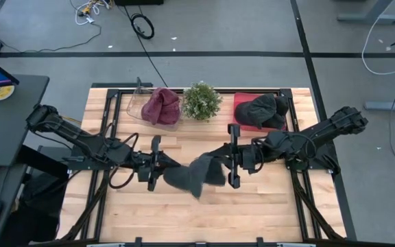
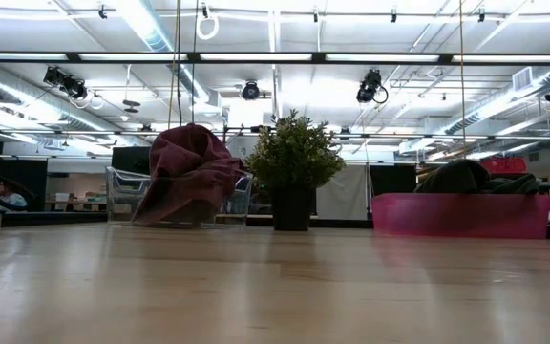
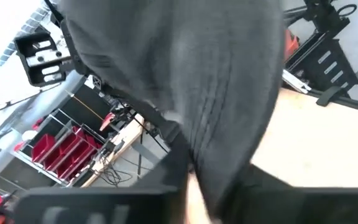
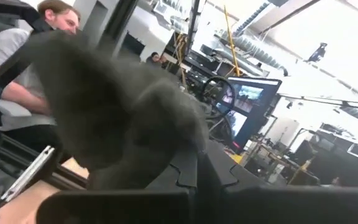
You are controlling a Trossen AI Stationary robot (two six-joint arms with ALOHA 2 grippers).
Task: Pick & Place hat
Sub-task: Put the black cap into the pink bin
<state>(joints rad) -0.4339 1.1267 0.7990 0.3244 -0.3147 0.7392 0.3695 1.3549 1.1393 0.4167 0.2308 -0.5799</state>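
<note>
A dark grey knit hat (image 1: 196,175) hangs between my two grippers above the middle of the table. It fills the left wrist view (image 3: 185,81) and bulges up in the right wrist view (image 4: 110,106). My left gripper (image 1: 162,168) is shut on its left side and my right gripper (image 1: 226,161) is shut on its right side. Both arms reach in level from the table's sides. The low view shows neither the hat nor the grippers. My left gripper (image 3: 194,180) pinches the grey hat's left side (image 3: 213,168) between its two fingers, coming level from the table's left. One layer or several, I cannot tell. The cloth sags away from the fingers, clear of the table. My right gripper (image 4: 194,168) pinches the grey hat's right side (image 4: 160,158) between its two fingers, coming level from the table's right. The hat bunches in front of the fingers and droops toward the other arm, off the table.
Along the far edge stand a clear tub (image 1: 139,108) holding a maroon hat (image 1: 161,106), a small potted plant (image 1: 201,101) and a pink bin (image 1: 242,113) with dark hats (image 1: 265,110). Bare wood lies on the near half. A person sits beyond the table (image 4: 23,56).
</note>
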